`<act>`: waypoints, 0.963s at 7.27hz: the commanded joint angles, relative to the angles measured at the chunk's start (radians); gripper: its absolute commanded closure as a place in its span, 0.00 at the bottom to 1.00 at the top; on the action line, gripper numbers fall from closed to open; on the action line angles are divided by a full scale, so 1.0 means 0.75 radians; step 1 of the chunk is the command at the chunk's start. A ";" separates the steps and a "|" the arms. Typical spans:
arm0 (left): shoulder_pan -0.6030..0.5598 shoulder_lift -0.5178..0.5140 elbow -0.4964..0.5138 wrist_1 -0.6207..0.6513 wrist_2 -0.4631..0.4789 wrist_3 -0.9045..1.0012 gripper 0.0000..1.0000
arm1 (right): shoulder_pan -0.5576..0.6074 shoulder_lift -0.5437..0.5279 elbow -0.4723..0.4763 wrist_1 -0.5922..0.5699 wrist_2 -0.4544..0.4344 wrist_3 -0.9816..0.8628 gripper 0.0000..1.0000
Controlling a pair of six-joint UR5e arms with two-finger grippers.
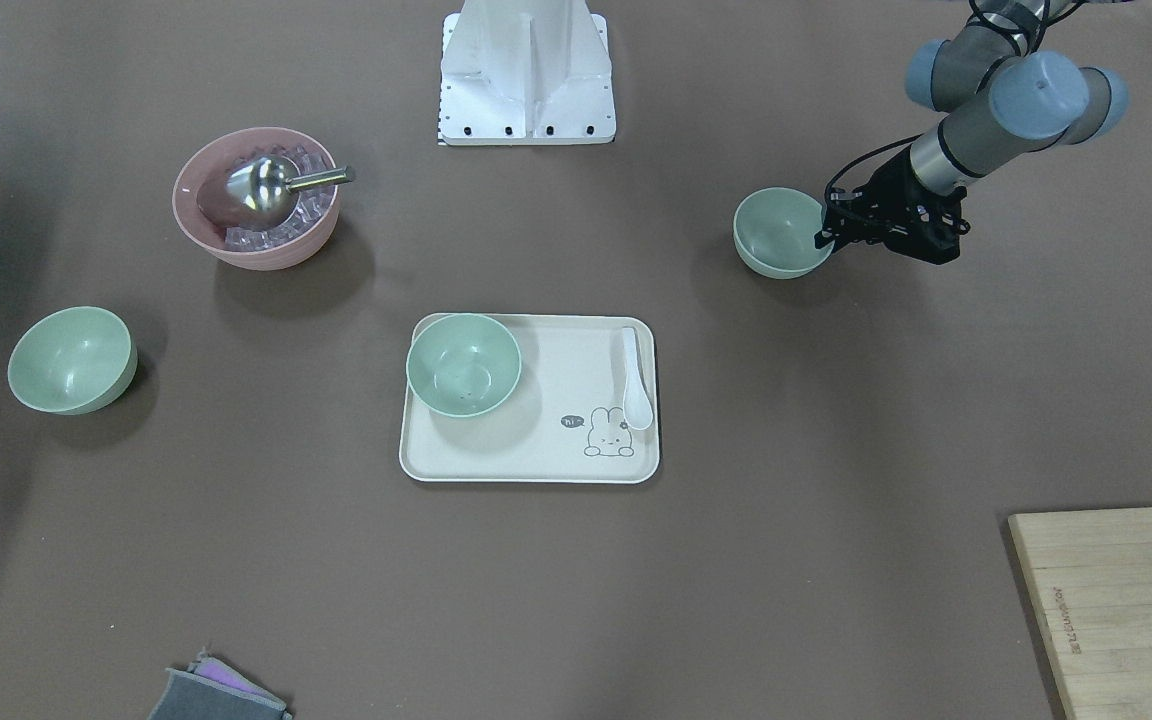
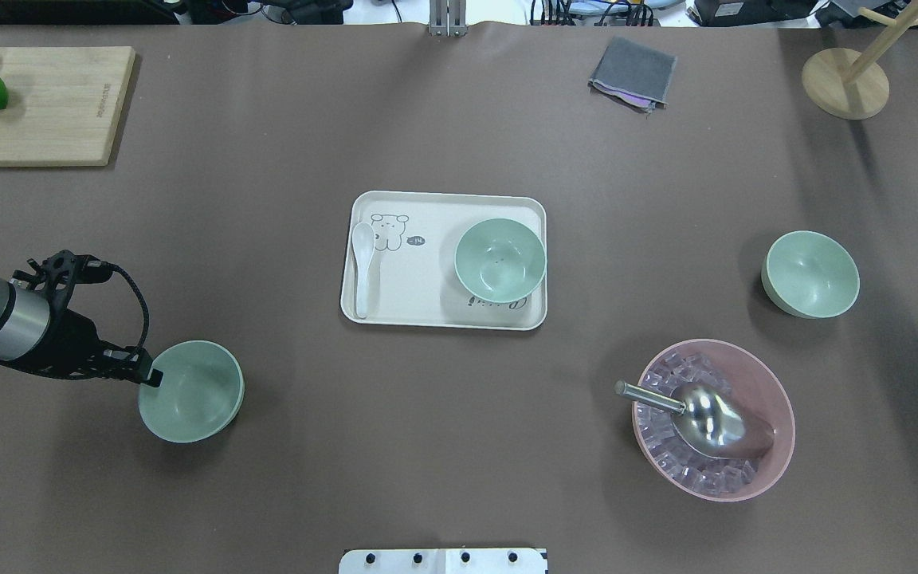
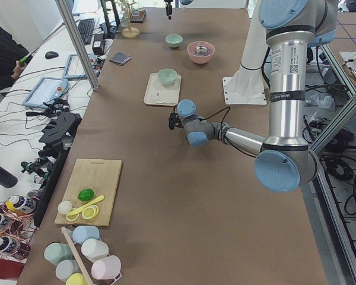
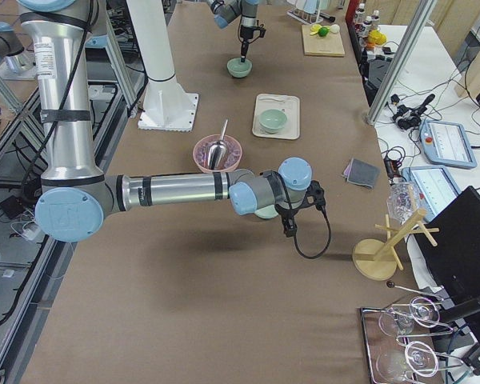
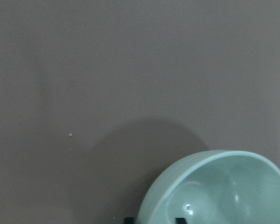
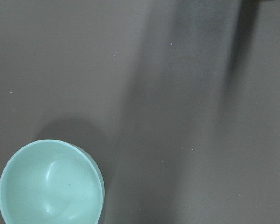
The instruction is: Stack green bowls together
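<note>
Three pale green bowls stand on the brown table. One (image 2: 500,260) sits on the cream tray (image 2: 427,287). One (image 2: 810,273) stands alone at the right. One (image 2: 190,391) is at the left, and my left gripper (image 2: 148,373) is closing on its rim. In the left wrist view one fingertip (image 5: 179,220) is inside the bowl (image 5: 224,191) and the other is outside. My right gripper (image 4: 290,224) hangs high near the right bowl (image 6: 51,184); its fingers do not show in its wrist view, so I cannot tell its state.
A pink bowl (image 2: 778,399) with ice cubes and a metal scoop (image 2: 706,414) stands front right. A white spoon (image 2: 362,267) lies on the tray. A cutting board (image 2: 37,104) with fruit, a grey cloth (image 2: 633,73) and a wooden stand (image 2: 845,84) are at the far edge.
</note>
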 commanded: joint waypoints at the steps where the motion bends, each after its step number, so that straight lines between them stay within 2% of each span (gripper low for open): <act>1: -0.018 0.010 -0.056 0.001 -0.004 0.005 1.00 | 0.000 0.004 -0.015 0.001 0.001 0.000 0.00; 3: -0.051 0.013 -0.132 0.005 -0.130 -0.034 1.00 | 0.000 0.069 -0.096 -0.001 0.040 0.000 0.00; 4: -0.070 -0.065 -0.125 0.017 -0.135 -0.115 1.00 | 0.000 0.100 -0.131 0.001 0.099 -0.002 0.00; 5: -0.068 -0.150 -0.114 0.060 -0.135 -0.195 1.00 | -0.010 0.104 -0.140 0.049 0.101 -0.002 0.00; 7: -0.070 -0.418 -0.110 0.306 -0.129 -0.267 1.00 | -0.112 0.127 -0.154 0.123 0.097 0.014 0.00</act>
